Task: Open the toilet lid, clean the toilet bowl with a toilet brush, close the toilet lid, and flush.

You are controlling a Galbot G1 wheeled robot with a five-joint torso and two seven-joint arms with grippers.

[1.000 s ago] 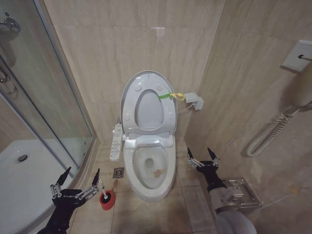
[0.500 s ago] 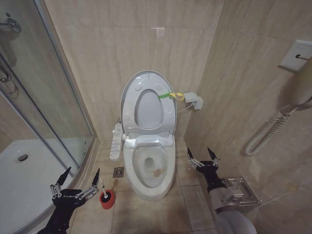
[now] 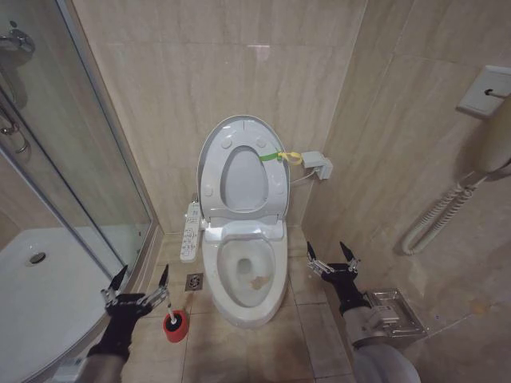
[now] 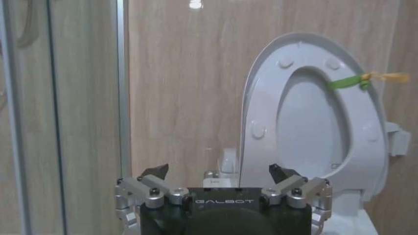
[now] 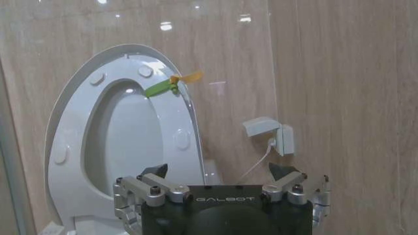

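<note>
Nearest the camera, the left gripper (image 3: 141,286) hangs low over the floor tiles beside the shower screen (image 3: 76,183), its jaws spread wide and empty. Just to its right, the brush (image 3: 170,313) stands in its red holder (image 3: 175,326) on the floor, the thin white handle rising beside the gripper's right fingertip (image 3: 164,276); the brush sits outside the jaws, not between them, and whether handle and fingertip touch cannot be told. Across the bowl (image 3: 244,275), the right gripper (image 3: 330,257) hovers over the tiles by the right wall, jaws likewise wide and holding nothing, well apart from the brush. A small floor drain (image 3: 194,282) lies between the holder and the bowl. Between the two arms the bowl stands open, water at its bottom. A long white button panel (image 3: 190,231) runs along its left side. Farther back, the lid (image 3: 242,166) and seat stand upright against the tiled wall, a green and yellow strap (image 3: 279,156) at the lid's right edge. From the left wrist, the open gripper (image 4: 220,173) faces the raised lid (image 4: 313,122); from the right wrist, the open gripper (image 5: 220,173) faces the lid (image 5: 121,132) and a wall socket (image 5: 271,134).
</note>
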